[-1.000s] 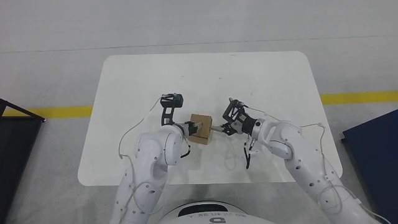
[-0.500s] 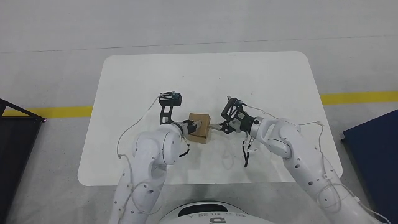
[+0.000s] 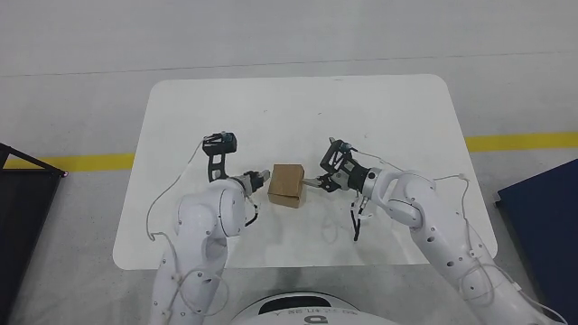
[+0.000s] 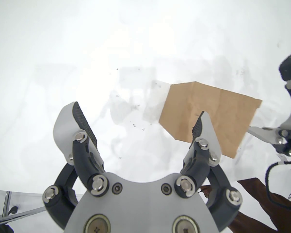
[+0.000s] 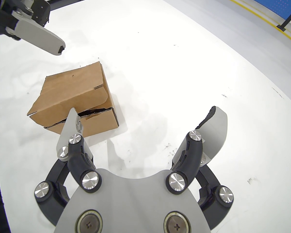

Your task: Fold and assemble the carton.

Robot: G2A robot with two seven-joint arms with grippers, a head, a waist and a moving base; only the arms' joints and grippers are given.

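Where both arms bend inward from the near edge of the table [image 3: 388, 117], the left gripper [image 3: 259, 179] is held low just left of the carton [image 3: 287, 183], its fingers spread wide and nothing grasped. The right gripper [image 5: 144, 109] is levelled at the carton's right side, likewise released, one fingertip seen against the flap seam. The carton is found slightly near of the table's middle, between the grippers, standing flat. Its flapped side is turned right, with a narrow gap shown between the flaps. Viewed from above it is nearly square, so no long axis can be told.
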